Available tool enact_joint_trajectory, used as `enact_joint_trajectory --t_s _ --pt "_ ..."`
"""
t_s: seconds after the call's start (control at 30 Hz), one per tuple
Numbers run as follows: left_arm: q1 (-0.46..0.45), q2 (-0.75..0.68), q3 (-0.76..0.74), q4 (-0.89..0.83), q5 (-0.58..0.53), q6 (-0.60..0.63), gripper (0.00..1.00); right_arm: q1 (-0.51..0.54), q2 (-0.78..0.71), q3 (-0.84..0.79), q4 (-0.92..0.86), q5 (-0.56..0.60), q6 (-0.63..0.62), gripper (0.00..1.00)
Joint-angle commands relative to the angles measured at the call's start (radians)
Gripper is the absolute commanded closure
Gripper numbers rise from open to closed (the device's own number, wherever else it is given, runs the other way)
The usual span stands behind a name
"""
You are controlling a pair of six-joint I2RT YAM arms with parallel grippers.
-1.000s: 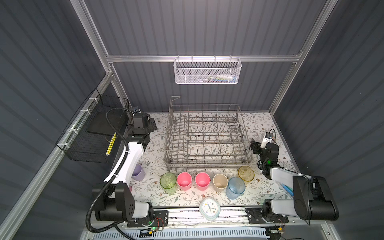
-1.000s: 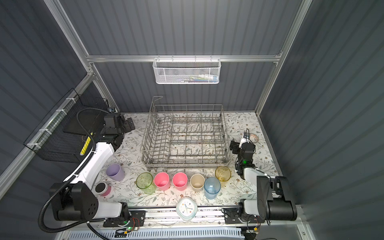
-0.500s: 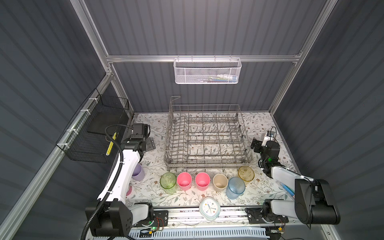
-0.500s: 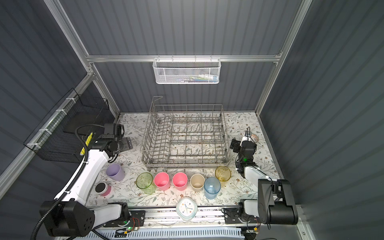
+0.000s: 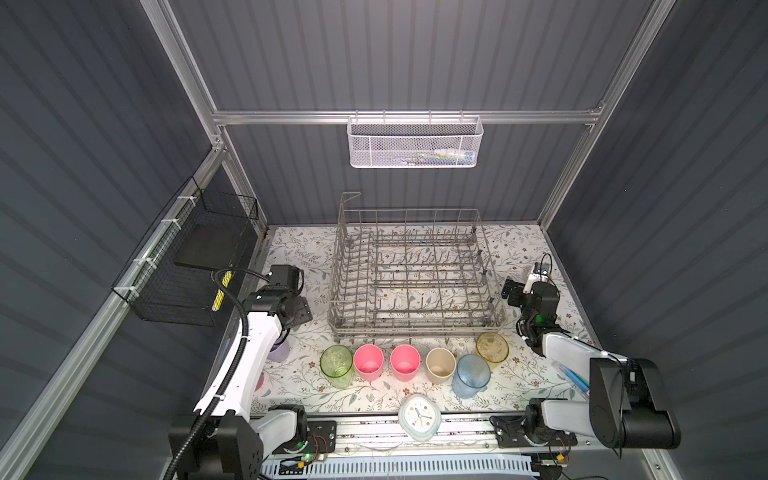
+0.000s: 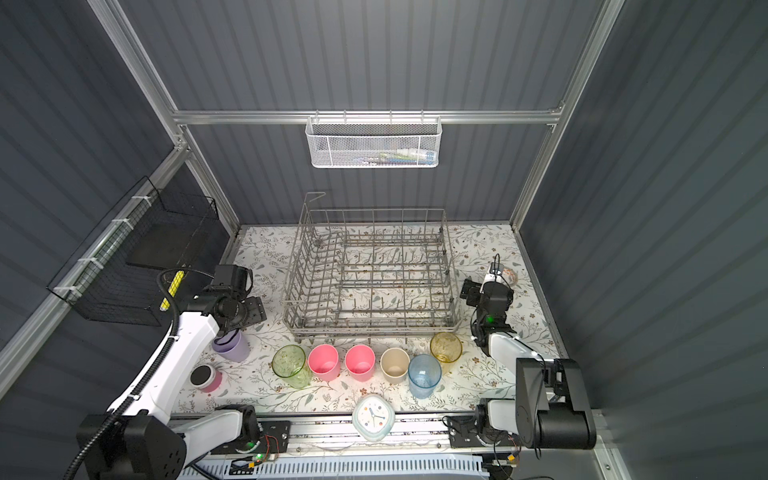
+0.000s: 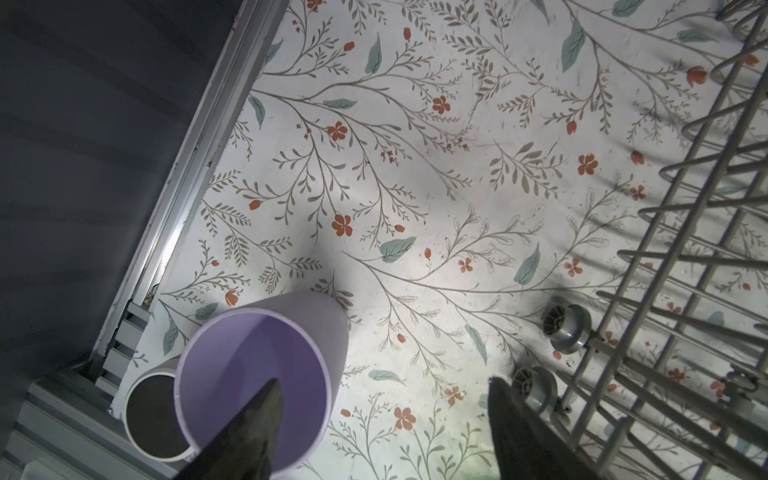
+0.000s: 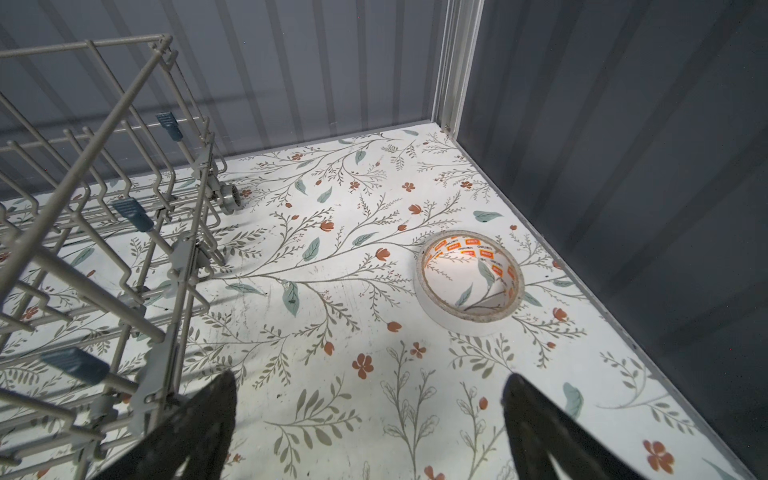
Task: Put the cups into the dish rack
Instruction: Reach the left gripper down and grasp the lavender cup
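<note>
Since a second ago, down and forward with the left arm (image 5: 253,353): away from the black basket (image 5: 183,291) at 10 o'clock of the dish rack (image 5: 415,329), now above the lavender cup (image 6: 239,351) at 8 o'clock. Narrowed a little at the left gripper (image 7: 382,384) as well, yet released, grasping nothing, with one finger (image 7: 253,428) over the cup's mouth and the other outside the wall, clear of it. Hardly any shift at the right gripper (image 8: 370,384): spread wide and empty at 3 o'clock of the rack, over bare table (image 8: 332,316).

Standing upright, mouths up, long axes vertical, all on the table outside the rack: the lavender cup, then along 6 o'clock a row of green cup (image 5: 336,365), pink cup (image 5: 368,362), second pink cup (image 5: 405,361), beige cup (image 5: 440,365) and blue cup (image 5: 471,374), plus the yellow cup (image 5: 492,347) at 5 o'clock, nearest the rack. For the rack itself: flat on the table, open side and tines pointing up.
</note>
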Motion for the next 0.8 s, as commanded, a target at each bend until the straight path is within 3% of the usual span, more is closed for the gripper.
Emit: enact_joint_trajectory --t_s 0.0,0.4,0.77 --pt "0.004 -0.005 -0.033 -0.030 0.011 -0.049 0.23 0.002 -0.002 0.018 -0.009 0.019 0.013 0.01" --pt "0.038 0.025 -0.097 0.001 0.027 -0.083 0.29 0.003 -0.004 0.019 -0.011 0.021 0.014 0.01" --pt "0.043 0.057 -0.140 0.061 -0.007 -0.105 0.52 0.002 0.006 0.027 -0.021 0.021 0.018 0.01"
